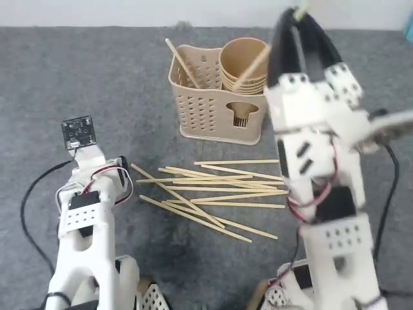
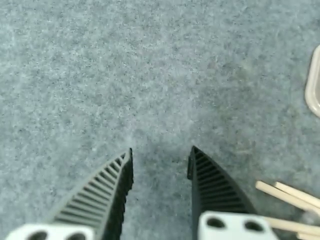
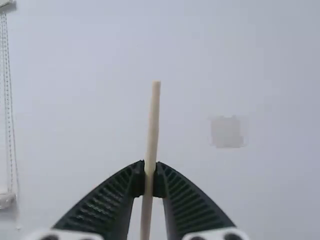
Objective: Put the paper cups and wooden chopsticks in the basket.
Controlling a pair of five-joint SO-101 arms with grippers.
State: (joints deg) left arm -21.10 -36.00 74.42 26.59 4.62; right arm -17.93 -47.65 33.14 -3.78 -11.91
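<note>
Up beside the basket (image 1: 206, 113), to its right in the high view, right gripper (image 3: 149, 181) is clamped on one wooden chopstick (image 3: 153, 120), which pokes out ahead of it. Step in hand looks like the drop: swing the stick's end over an open compartment, lower it inside the rim, then release, else it may bounce out or tip the cups. Basket holds stacked paper cups (image 1: 242, 55) in its right-hand compartment with a leaning stick (image 1: 253, 66) in them, and a lone stick (image 1: 181, 61) in the left one. On the grey mat (image 1: 77, 77) just in front lie loose chopsticks (image 1: 219, 187). Over bare mat hangs left gripper (image 2: 161, 160), jaws apart, holding nothing.
</note>
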